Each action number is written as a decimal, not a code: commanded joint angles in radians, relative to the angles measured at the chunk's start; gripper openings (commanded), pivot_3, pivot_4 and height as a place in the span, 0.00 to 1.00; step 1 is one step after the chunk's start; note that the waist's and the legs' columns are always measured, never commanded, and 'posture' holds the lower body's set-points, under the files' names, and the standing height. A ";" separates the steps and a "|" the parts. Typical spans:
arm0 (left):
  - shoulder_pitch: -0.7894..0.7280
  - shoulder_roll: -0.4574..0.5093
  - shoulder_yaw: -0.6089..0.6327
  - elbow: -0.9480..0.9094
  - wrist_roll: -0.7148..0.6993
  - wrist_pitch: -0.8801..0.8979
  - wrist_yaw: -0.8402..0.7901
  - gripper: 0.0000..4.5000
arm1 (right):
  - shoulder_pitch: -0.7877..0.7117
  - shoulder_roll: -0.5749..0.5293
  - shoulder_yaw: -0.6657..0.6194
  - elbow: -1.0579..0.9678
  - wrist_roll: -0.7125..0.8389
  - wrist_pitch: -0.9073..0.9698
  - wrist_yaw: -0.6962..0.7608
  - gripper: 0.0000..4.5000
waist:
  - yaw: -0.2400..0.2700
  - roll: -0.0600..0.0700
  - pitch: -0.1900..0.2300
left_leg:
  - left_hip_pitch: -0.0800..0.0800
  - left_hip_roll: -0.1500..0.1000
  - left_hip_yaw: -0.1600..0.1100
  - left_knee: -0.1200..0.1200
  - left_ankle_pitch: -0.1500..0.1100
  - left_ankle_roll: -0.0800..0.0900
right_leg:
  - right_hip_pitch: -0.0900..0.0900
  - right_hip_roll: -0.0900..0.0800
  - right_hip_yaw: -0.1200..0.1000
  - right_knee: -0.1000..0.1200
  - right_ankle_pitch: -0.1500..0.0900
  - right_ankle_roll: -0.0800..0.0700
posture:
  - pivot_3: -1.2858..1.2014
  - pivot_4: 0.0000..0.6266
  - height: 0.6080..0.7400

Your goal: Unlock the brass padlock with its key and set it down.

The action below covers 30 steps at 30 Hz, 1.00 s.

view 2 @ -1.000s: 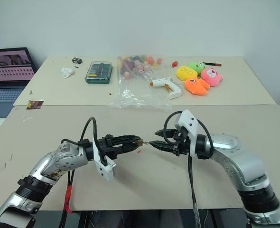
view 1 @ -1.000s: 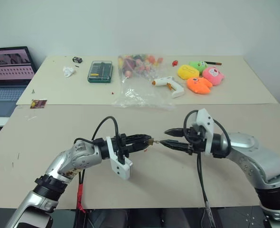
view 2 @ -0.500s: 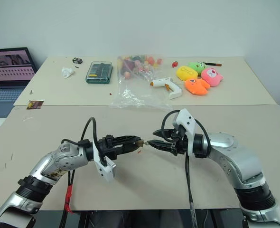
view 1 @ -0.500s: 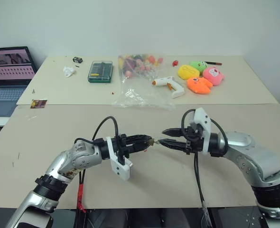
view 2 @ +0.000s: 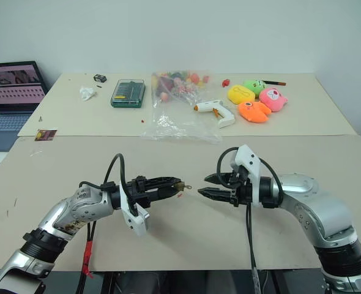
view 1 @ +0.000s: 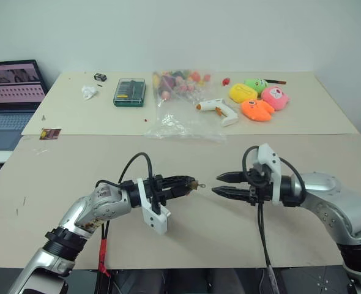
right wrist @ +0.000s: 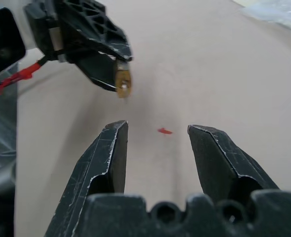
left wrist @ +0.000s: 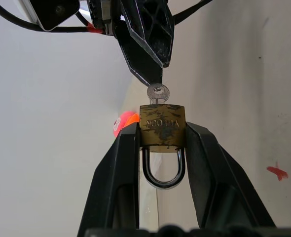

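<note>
While the left gripper (left wrist: 163,143) is pinching the padlock (left wrist: 162,127) by the sides of its brass body, the lock is hanging in the air above the near table (view 1: 186,239), close to the middle of the head camera's picture. Its silver loop (left wrist: 163,170) is sitting back between the two black fingers and looks closed, and a small key (left wrist: 158,92) is sticking out of the lock's far end.

At three o'clock from the lock, the right gripper (view 1: 216,184) is now standing apart from it, fingers spread and holding nothing. A second ago its tips were almost touching the key; it is pulling away to the right. The key is staying in the lock, so the turning probably still has to be done, or tried again.

Under the gap between the grippers, a red speck (right wrist: 164,131) is lying on the table. Towards twelve o'clock, a far table is carrying a clear bag (view 1: 180,104) and bright soft toys (view 1: 257,99).
</note>
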<state>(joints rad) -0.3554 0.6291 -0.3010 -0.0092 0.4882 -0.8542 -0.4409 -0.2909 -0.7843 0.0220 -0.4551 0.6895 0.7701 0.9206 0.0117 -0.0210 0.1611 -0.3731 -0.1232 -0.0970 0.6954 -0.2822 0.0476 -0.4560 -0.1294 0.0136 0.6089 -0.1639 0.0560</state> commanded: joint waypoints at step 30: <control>0.006 -0.002 0.010 0.020 0.043 -0.059 0.065 0.18 | -0.035 0.110 0.012 -0.035 0.071 0.072 -0.079 0.55 | 0.000 0.000 0.000 | 0.000 0.000 0.000 0.000 0.000 0.000 | 0.000 0.000 0.000 0.000 0.000 0.000 | 0.52 0.24 1.00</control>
<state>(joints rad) -0.3516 0.6267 -0.3011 0.0165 0.5316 -0.8952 -0.3985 -0.3312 -0.6787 0.0402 -0.4665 0.7493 0.8421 0.8440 0.0118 -0.0210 0.1611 -0.3731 -0.1233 -0.0971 0.6953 -0.2821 0.0474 -0.4562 -0.1294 0.0136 0.6092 -0.1638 0.0560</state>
